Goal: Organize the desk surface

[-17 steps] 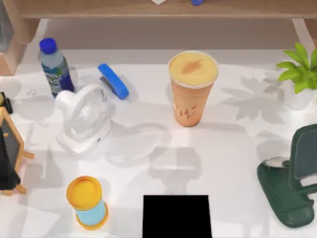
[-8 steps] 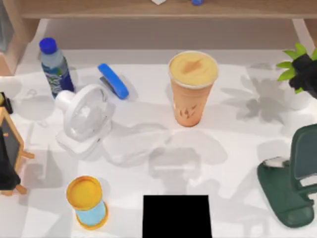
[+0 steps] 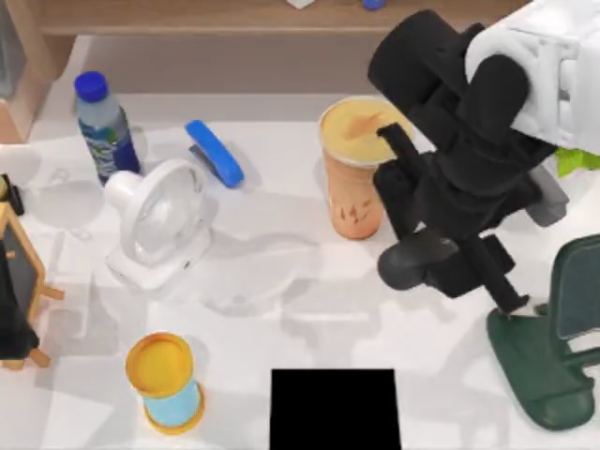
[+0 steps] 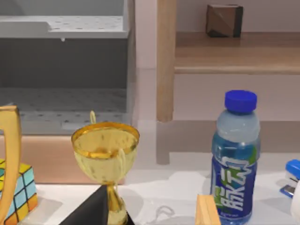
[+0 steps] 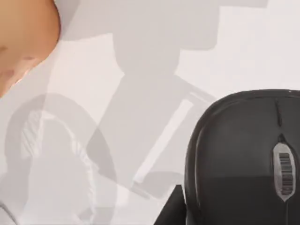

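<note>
The white desk surface [image 3: 281,309] carries scattered items. My right arm reaches in from the upper right, and its gripper [image 3: 427,258] hangs above the desk just right of the orange drink cup [image 3: 361,178]. It is shut on a black computer mouse [image 3: 408,264]. The right wrist view has the mouse [image 5: 243,159] close up, with its scroll wheel showing, over the white desk [image 5: 140,56]. A black square mat [image 3: 335,409] lies at the front edge. My left arm stays parked at the left edge of the desk.
A blue-capped bottle [image 3: 105,127], blue stapler [image 3: 214,152] and white fan [image 3: 159,225] stand at the left. A yellow-topped blue cup [image 3: 167,380] is front left, a green stand [image 3: 548,361] front right. A gold trophy [image 4: 105,159] and colour cube [image 4: 16,192] sit by the shelf.
My right arm has swung in from the right edge to the middle right of the desk, carrying the black mouse. It now covers the plant and part of the drink cup.
</note>
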